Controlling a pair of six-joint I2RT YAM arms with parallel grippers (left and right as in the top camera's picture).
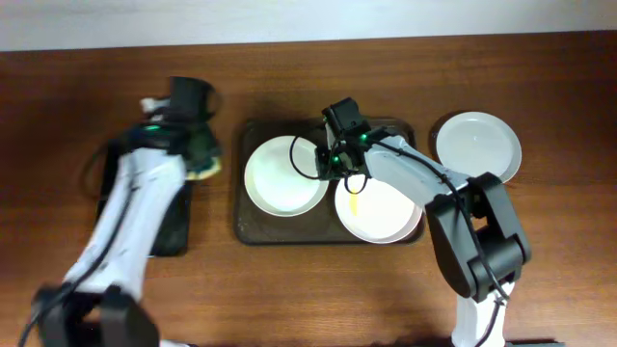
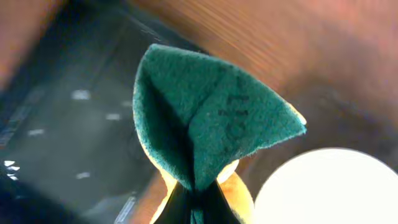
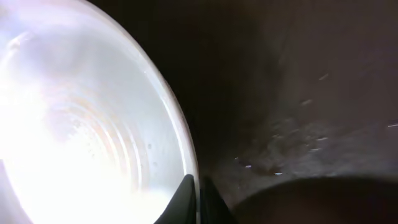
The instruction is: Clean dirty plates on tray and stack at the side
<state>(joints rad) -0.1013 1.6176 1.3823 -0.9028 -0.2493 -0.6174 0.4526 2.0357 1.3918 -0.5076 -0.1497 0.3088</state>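
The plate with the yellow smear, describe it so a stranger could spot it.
Find the dark tray mid-table. Two white plates sit on it; take the right-hand plate. Only it carries a yellow streak; the left-hand plate and the plate off the tray look clean.

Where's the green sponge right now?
Overhead view, left side: the green sponge is pinched in the left gripper, between the small black tray and the big tray, nearest its left plate.
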